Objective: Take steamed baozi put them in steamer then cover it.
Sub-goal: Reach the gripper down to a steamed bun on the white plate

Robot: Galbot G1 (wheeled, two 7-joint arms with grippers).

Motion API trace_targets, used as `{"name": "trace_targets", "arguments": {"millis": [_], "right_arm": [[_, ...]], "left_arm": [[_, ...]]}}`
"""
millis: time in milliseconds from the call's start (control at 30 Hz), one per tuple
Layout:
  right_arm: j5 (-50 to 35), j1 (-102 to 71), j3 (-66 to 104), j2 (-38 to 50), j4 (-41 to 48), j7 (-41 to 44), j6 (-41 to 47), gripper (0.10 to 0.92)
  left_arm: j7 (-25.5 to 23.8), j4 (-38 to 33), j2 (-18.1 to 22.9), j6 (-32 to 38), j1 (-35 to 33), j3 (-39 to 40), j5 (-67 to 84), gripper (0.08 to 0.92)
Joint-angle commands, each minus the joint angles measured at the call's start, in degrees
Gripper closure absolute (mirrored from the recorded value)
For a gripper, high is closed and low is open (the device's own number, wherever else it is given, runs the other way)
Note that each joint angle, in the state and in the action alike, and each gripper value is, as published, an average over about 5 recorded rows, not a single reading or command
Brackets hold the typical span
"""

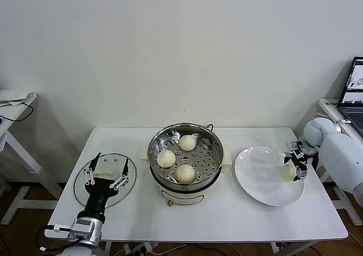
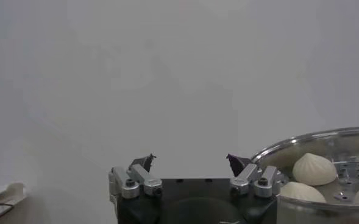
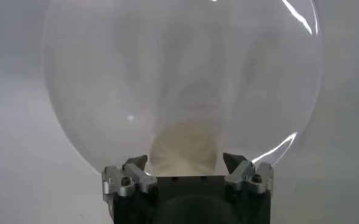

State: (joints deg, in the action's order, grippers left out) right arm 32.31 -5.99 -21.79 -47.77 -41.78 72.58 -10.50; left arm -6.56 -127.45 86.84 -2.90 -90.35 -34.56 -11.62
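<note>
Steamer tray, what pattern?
Shiny steel steamer tray dotted with small round holes, three baozi on it. Clearest in the head view.

A white table point(image 1: 227, 222) carried everything. Near its middle stood the steamer point(image 1: 185, 156) on its white base, directly on the tabletop. To the left of it, close to the table's left edge, a flat round glass lid point(image 1: 105, 179) lay on the surface. To the right of the steamer a white plate point(image 1: 261, 176) rested flat, just beside the steamer.
</note>
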Motion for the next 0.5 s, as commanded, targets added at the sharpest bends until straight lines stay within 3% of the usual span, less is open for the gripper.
{"name": "trace_targets", "arguments": {"millis": [33,500], "right_arm": [[1.67,-0.36,0.87,-0.44,0.55,-0.19,-0.31,0.203],[2.02,-0.7,1.08,-0.74,0.09,-0.42,-0.27,0.301]], "left_arm": [[-0.04,0.08,-0.06,-0.01,0.02,0.05,-0.02,0.177],[-0.05,0.13,-0.08,-0.09,0.24,0.2,-0.02,0.177]]}}
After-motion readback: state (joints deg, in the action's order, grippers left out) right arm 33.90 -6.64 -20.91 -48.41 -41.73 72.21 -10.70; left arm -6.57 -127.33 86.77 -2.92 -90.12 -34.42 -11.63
